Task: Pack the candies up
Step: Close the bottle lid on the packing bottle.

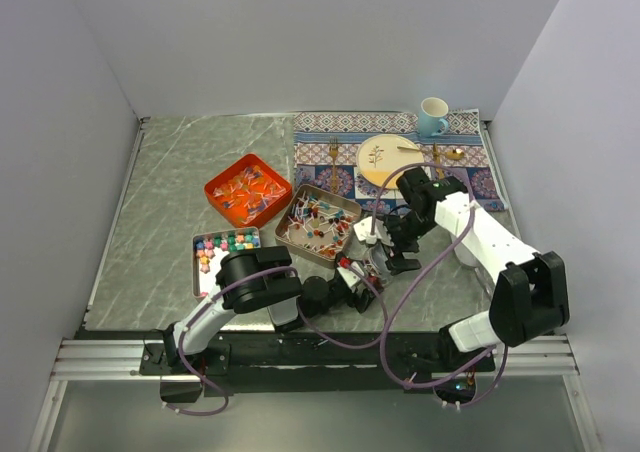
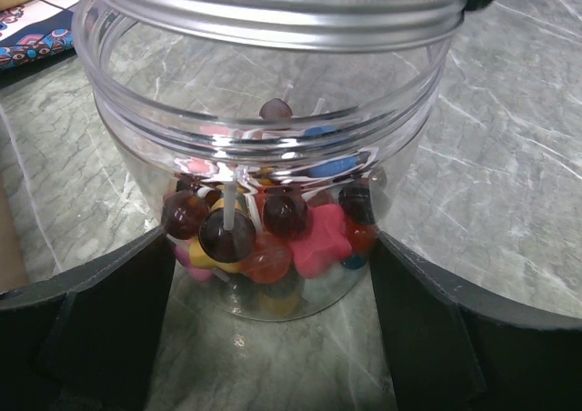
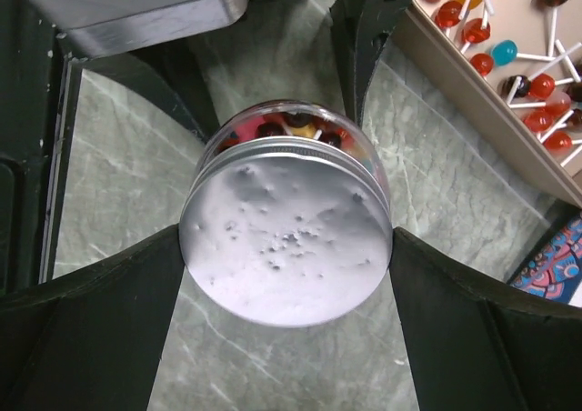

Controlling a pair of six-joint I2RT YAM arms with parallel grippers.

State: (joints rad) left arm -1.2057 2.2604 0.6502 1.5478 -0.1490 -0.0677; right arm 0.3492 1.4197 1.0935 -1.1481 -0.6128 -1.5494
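Observation:
A clear plastic jar stands on the marble table, holding candies: dark and orange lollipops, a pink star-like lump, and yellow and blue pieces. A silver screw lid is held above the open jar. My left gripper reaches in low, with both fingers against the jar's lower walls. From above, my right gripper has its fingers pressed on either side of the lid. In the top view both grippers meet at the jar near the front centre. More candies lie in three trays.
A metal tin of lollipops sits just behind the jar. An orange tray of wrapped pieces and a tray of coloured lumps are to the left. At the back right, a placemat carries a plate and cutlery, and a mug stands there.

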